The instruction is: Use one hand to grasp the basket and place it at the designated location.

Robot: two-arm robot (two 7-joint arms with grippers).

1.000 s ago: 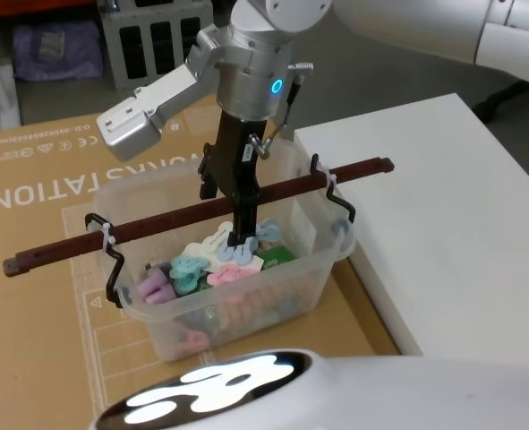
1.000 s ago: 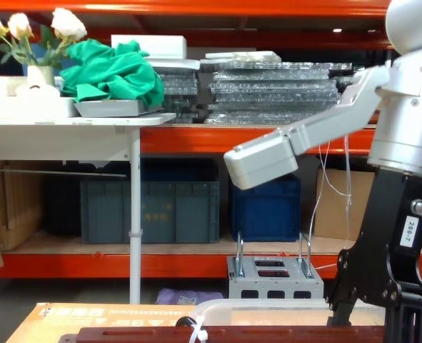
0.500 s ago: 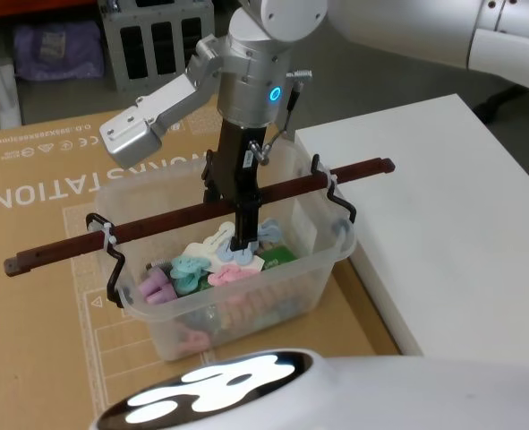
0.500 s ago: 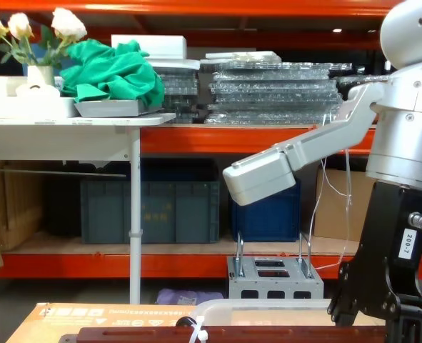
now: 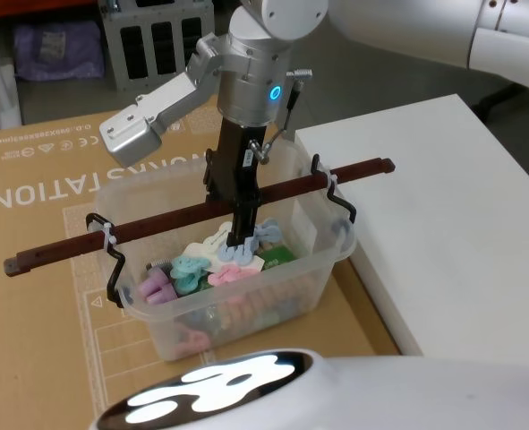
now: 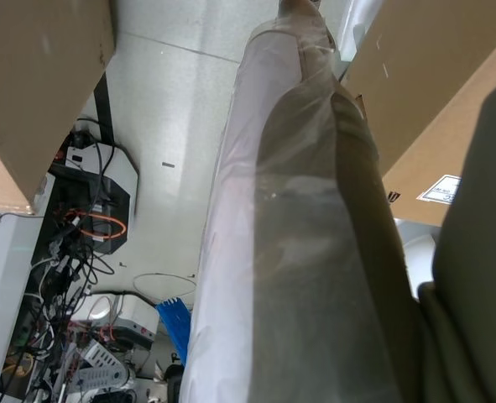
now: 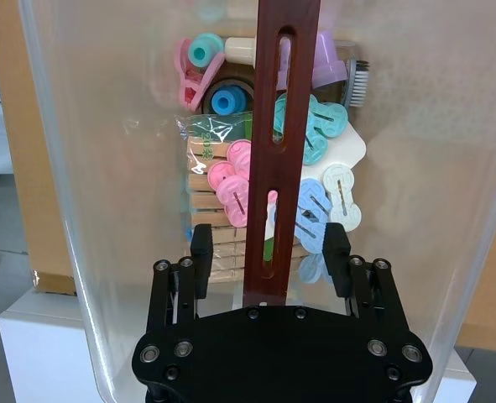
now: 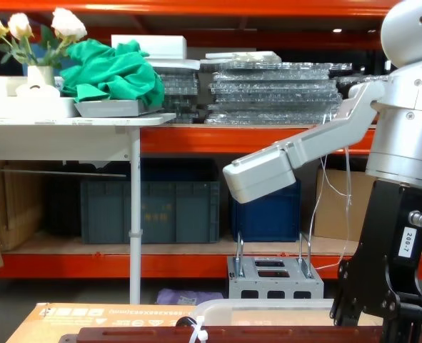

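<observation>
we get even overhead room light in the head view: soft shadow under the basket (image 5: 309, 287) on the cardboard (image 5: 40, 269), white table (image 5: 452, 233) bright. hard white glare patch on the glossy robot body (image 5: 210, 394) at the bottom edge. chest view: blue crates (image 8: 150, 211) under the shelf sit in dim shade. right wrist view: basket wall hazes its contents, faint sheen. left wrist view: pale floor (image 6: 180, 101) bright, plastic wrap (image 6: 289, 252) shiny.

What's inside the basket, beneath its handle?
Pastel clips and tan pegs lie in the basket. The handle and right gripper, jaws open astride it, cover some; anything beneath them is hidden.
</observation>
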